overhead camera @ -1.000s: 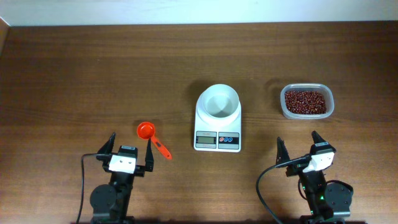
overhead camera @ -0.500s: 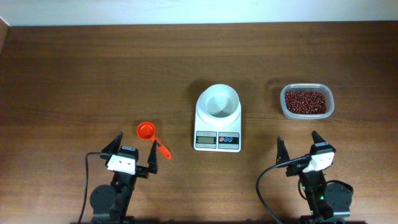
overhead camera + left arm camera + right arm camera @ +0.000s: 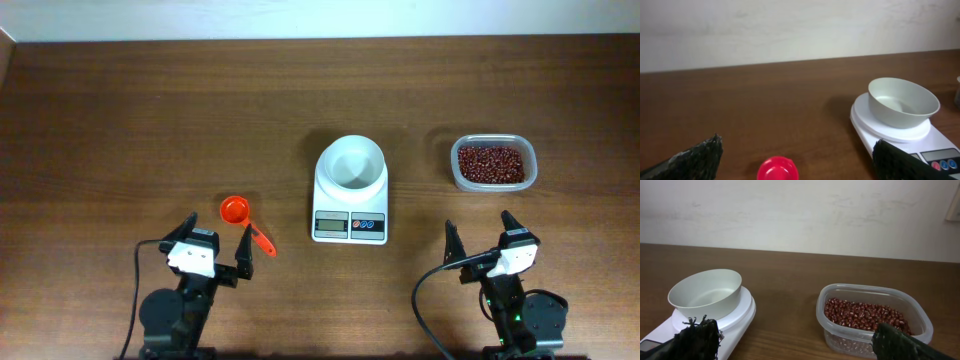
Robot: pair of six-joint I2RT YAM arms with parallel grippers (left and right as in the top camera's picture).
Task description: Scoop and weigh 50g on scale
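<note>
A dark wooden table [image 3: 150, 110] is pictured bearing three things: a white scale [image 3: 350, 190] is set near the middle, a clear tub of red beans [image 3: 492, 163] toward the right edge, and an orange scoop [image 3: 236, 210] left of the scale, nearer the front edge.

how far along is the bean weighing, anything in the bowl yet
Nothing looks done: the bowl on the scale is empty and the tub of beans looks full. In hand: nothing. The left gripper is open beside the orange scoop, which lies on the table; the right gripper is open and empty. Left: grasp the scoop, dig beans, fill the bowl to 50 g.
</note>
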